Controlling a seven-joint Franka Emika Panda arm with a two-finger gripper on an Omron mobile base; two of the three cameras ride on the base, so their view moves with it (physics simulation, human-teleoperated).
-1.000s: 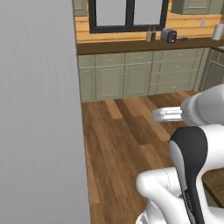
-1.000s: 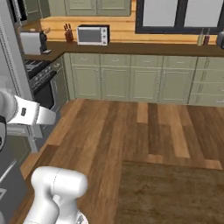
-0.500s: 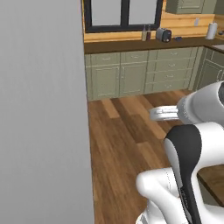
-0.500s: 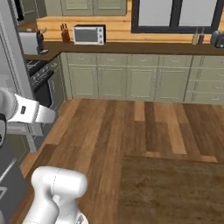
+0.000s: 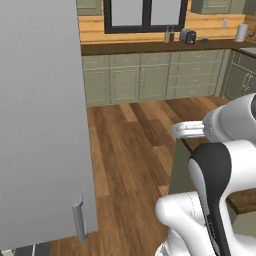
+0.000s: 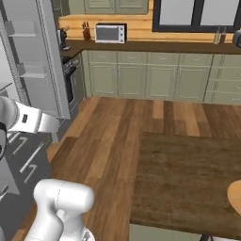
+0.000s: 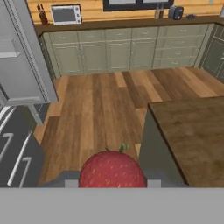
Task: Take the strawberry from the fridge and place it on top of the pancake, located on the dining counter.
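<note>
Now: carry leg.
Gripper [image 7: 112, 183]: fingers well apart, pinching berry [image 7: 112, 169].
Berry: over floor, betw fridge [image 7: 22, 65] & counter [image 7: 192, 135].
Tip: keep squeeze steady, swing slow, aim for plate [image 6: 234, 197] at counter's near edge.

One strawberry [image 7: 113, 169]. One fridge [image 6: 33, 70], two door shelves visible on it. One wooden table [image 6: 188, 179]. One orange plate edge [image 6: 235, 197] on it. One microwave [image 6: 109, 33]. One knife block [image 6: 85, 34]. One window [image 5: 145, 14], two panes. Two bottles [image 5: 169, 34] by one toaster [image 5: 187, 35]. One paper towel roll [image 5: 241, 32].
</note>
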